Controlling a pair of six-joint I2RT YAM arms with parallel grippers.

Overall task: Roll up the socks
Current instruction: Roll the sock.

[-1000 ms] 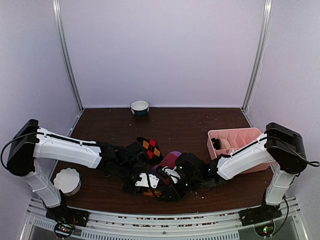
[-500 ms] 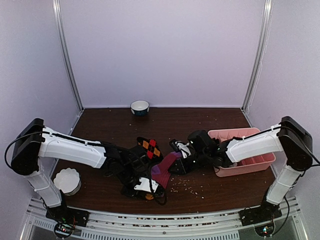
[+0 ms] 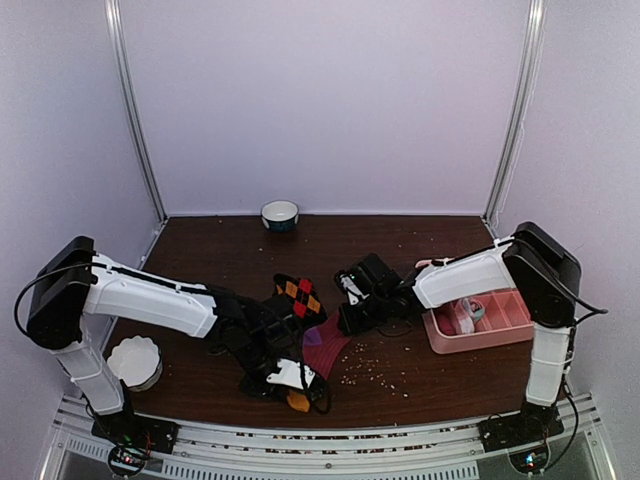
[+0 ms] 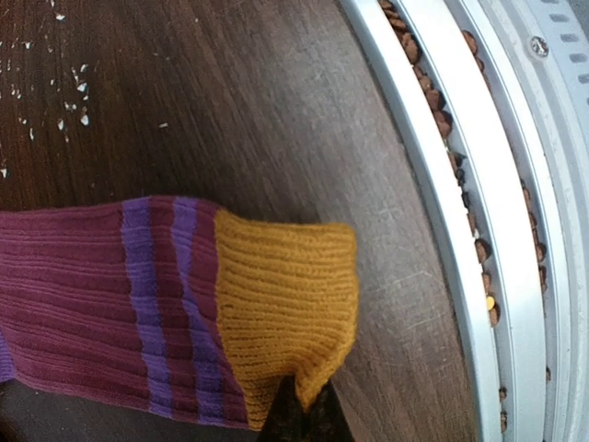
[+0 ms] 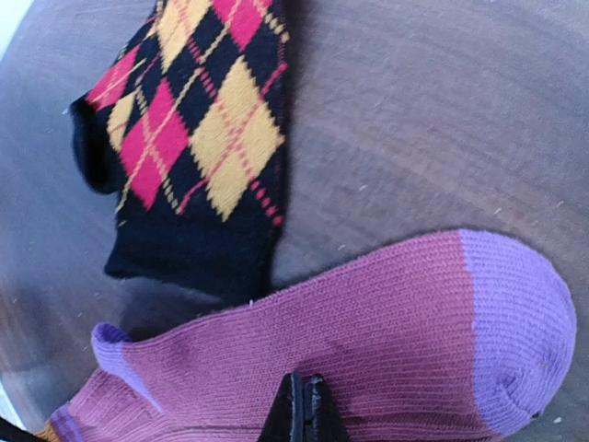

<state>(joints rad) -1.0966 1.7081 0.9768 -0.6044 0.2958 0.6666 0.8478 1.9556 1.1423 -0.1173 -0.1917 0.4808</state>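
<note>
1. The left gripper (image 4: 299, 419) had its jaws clamped on the lower edge of the orange cuff (image 4: 285, 295) of the purple sock (image 4: 92, 304), close to the near edge of the table (image 3: 420, 250).
2. From that cuff, the sock ran through two violet stripes into ribbed magenta fabric and lay flat on the dark wood.
3. Just right of the cuff in the left wrist view curved the metal rail (image 4: 479, 230) along the table's near edge, with small brown bits in its groove.
4. The right gripper (image 5: 299, 410) had its fingertips pressed together over the middle of the purple sock. Whether any fabric was caught between them could not be told.
5. The sock's lilac toe pointed right in that view.
6. The argyle sock (image 5: 198, 120) lay just beyond the purple one, its black cuff nearly touching it.
7. Seen from above, the purple sock stretched between the two grippers at the table's middle, with the argyle sock on its far left side.
8. Crumbs (image 3: 375, 372) lay scattered to the right of the socks.
9. A pink divided tray (image 3: 480, 340) stood at the right, a white fluted dish (image 3: 134, 362) at the near left, and a small bowl (image 3: 280, 214) at the far edge.
</note>
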